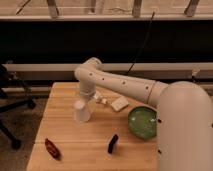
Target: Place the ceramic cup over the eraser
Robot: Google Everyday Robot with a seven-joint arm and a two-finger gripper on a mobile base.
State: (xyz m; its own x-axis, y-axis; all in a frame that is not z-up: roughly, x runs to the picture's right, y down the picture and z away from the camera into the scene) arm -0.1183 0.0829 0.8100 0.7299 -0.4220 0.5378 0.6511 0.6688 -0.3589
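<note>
Well, nearest the front edge of the wooden table (75, 161), at about 7 o'clock, lies a dark red oblong thing (51, 148), glossy and rounded at the ends. The eraser (113, 143), a small black, slightly curved block, lies at about 5 o'clock, with bare wood all round it and well apart from everything else. At 3 o'clock sits a green bowl (143, 122), round and shiny, close to the right edge and beside the robot's bulky white body. The cup (81, 111), plain white, smooth and tapered, stands upside down left of centre at about 10 o'clock, well apart from the eraser. The gripper (85, 99) is right at the cup's top, hanging from the smooth white arm (125, 86) with its row of dark dots; whether it is wide, narrow or clamped on the cup cannot be told. Just beside it, towards 12 o'clock, lies a small white bottle (100, 98), and near that, at 1 o'clock, a flat pale cream block (119, 104). Open wood runs along the left side and between cup and eraser. Off the left edge stands a black chair (20, 105)
</note>
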